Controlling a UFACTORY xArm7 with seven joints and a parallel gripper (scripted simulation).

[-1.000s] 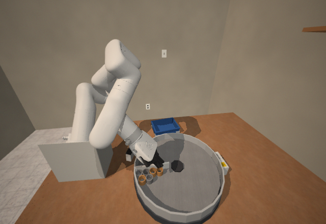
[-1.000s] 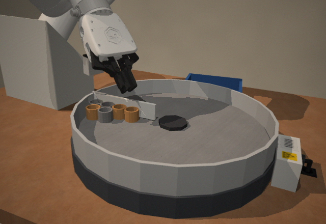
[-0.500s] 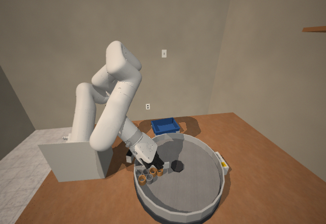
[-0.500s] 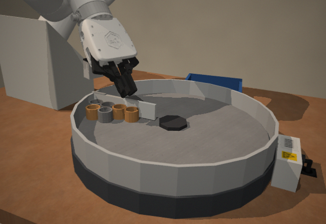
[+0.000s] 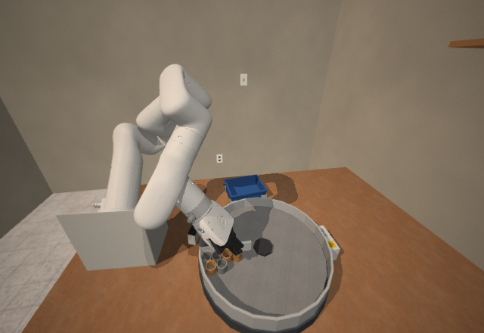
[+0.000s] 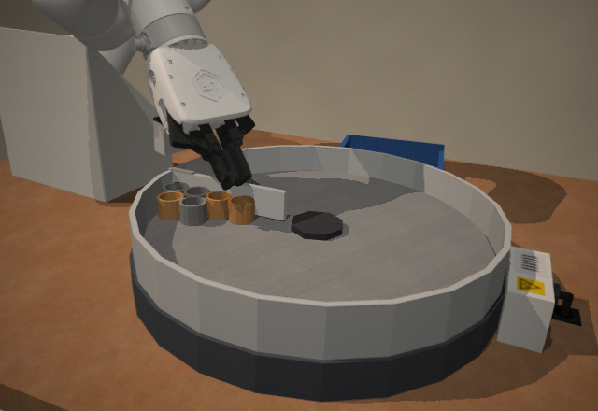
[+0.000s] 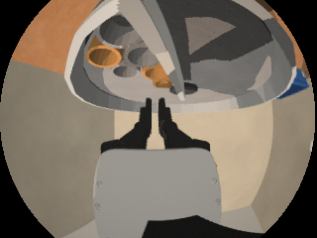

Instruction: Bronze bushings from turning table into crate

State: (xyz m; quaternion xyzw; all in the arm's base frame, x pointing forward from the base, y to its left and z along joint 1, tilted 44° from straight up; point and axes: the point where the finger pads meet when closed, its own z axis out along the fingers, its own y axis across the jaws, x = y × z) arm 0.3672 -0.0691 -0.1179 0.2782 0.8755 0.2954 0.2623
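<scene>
Three bronze bushings [image 6: 169, 205] [image 6: 218, 204] [image 6: 240, 209] stand with several steel bushings [image 6: 192, 210] in a cluster at the left of the round turning table [image 6: 319, 252], against a low white divider wall [image 6: 267, 201]. They also show in the top view, where the front bronze bushing [image 5: 211, 267] is nearest the rim, and in the wrist view [image 7: 102, 56]. My gripper [image 6: 237, 175] is partly open and empty, tilted, with its fingertips just above the divider wall behind the bushings. It also shows in the wrist view [image 7: 157, 107]. The blue crate [image 5: 245, 186] stands on the wooden table beyond the turning table.
A black octagonal hub [image 6: 317, 224] sits at the turning table's centre. A high grey rim runs around the table. A white control box [image 6: 526, 289] with a yellow label is at its right side. My white base pedestal [image 5: 105, 237] stands to the left.
</scene>
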